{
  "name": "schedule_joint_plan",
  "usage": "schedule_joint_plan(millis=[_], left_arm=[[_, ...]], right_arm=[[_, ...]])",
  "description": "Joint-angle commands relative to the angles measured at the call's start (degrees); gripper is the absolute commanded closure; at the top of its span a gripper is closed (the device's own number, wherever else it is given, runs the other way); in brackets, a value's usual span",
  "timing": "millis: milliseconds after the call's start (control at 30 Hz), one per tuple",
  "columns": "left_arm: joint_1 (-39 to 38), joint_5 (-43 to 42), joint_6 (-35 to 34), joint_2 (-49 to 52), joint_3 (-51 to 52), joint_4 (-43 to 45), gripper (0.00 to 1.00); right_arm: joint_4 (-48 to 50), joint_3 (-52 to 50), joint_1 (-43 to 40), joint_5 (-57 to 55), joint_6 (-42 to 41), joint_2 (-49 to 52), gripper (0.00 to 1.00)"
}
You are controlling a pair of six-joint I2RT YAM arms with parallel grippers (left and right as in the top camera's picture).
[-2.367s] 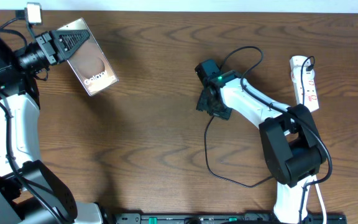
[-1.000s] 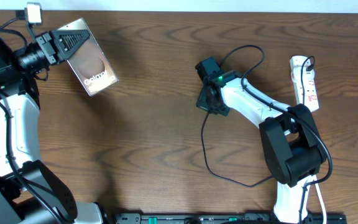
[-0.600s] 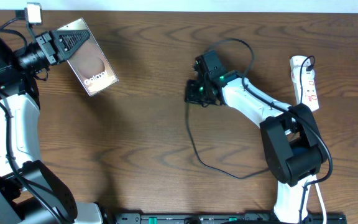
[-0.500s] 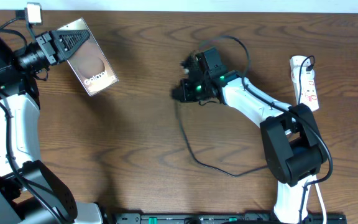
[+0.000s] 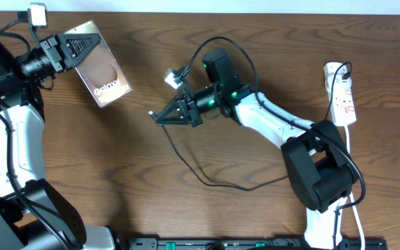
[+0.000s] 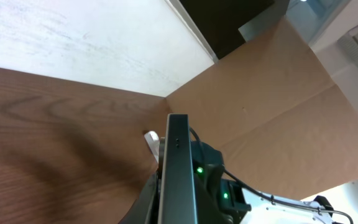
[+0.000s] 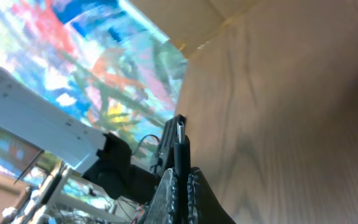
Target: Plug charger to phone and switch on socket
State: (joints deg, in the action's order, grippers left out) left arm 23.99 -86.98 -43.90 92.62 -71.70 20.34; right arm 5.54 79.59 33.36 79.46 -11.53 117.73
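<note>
The bronze-brown phone with white "Galaxy" lettering is held off the table at the far left, with my left gripper shut on its upper end. In the left wrist view the phone shows edge-on between the jaws. My right gripper sits mid-table, pointing left toward the phone, shut on the charger's plug end. The charger's thin black cable trails down and back to the right. In the right wrist view the plug tip sticks out past the pinching fingers. The white socket lies at the far right.
The socket's white cord runs down the right side past the right arm's base. A brown cardboard wall rises beyond the table's far edge. The left arm's base stands at the lower left.
My right gripper has swung up and to the left with the charger's plug end, dragging the cable leftward across the table. The left arm and phone have stayed put.
</note>
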Motion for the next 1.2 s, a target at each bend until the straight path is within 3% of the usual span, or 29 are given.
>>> schedule_joint_plan(millis=[0,300,467,1167], left_arm=[[0.1,-1.5,-0.9,-0.1,-0.1,0.3,0.93],[0.0,-0.4,-1.0,-0.1,-0.1,0.3,0.93],[0.0,1.0,-1.9,-0.1,-0.1,0.3,0.93],[-1.9,3.9,-2.5,-0.1,-0.1,0.3,0.93]], right_arm=[[4.6,-0.1,1.6,3.6,-6.6,-0.4,0.99],[24.4,-0.1,2.8,-5.6,-32.9,-0.4,0.99],[27.5,-0.1,2.9,-9.4,-40.1,-0.4,0.99],[32.5,-0.1,4.9,-8.4,-41.6,-0.4,0.99]])
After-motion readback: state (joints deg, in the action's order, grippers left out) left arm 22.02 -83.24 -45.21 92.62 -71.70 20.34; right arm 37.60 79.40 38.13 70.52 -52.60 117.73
